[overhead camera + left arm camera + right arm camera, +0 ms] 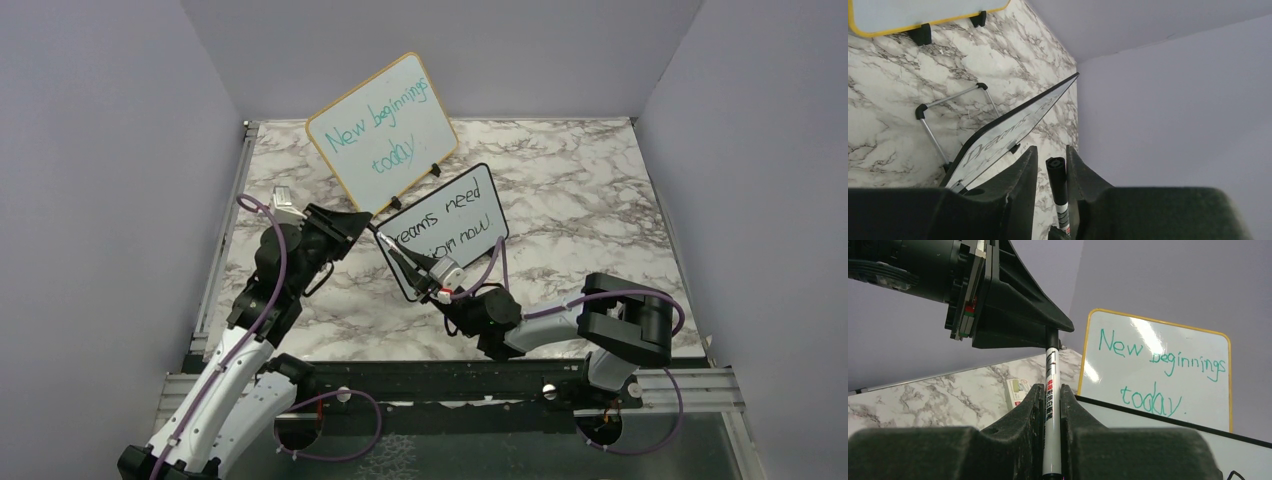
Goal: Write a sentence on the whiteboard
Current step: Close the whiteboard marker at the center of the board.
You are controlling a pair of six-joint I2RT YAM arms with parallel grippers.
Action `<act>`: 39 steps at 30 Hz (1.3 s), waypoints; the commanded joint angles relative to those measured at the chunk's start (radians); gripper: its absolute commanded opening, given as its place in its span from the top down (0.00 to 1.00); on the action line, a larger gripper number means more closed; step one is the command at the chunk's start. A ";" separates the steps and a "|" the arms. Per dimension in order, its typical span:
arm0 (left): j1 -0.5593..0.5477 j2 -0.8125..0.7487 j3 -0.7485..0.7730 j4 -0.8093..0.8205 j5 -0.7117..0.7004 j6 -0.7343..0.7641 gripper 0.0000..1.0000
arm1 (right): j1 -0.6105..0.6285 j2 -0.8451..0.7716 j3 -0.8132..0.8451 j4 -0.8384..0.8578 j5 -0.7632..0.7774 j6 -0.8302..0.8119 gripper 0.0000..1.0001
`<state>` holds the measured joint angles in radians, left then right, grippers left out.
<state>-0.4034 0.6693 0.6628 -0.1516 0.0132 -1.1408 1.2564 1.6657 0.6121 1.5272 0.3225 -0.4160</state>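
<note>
in the right end effector [1050, 388] the marker [1051, 360] sits clamped, black end inside the left end effector [1050, 150], likely for capping; can't tell if that one's gripping. whiteboard [486, 184] just behind them, sentence [448, 213] done.

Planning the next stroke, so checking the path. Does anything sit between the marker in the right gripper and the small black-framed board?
Yes: the left gripper straddles the far end of the marker held by the right gripper, right at the whiteboard's left corner. Nothing else visible intervenes.
</note>
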 commanded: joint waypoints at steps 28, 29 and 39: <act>-0.034 -0.090 -0.161 0.212 0.229 -0.171 1.00 | -0.053 0.063 0.179 0.171 0.049 0.334 1.00; -0.038 -0.093 -0.164 0.220 0.230 -0.173 1.00 | -0.058 0.056 0.177 0.159 0.036 0.370 1.00; -0.054 -0.126 -0.176 0.260 0.179 -0.157 1.00 | -0.079 0.010 0.135 0.079 0.042 0.410 1.00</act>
<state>-0.3820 0.5800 0.4976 0.1768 -0.0235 -1.2842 1.2152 1.7214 0.7242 1.5314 0.3443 -0.0044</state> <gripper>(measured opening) 0.125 0.167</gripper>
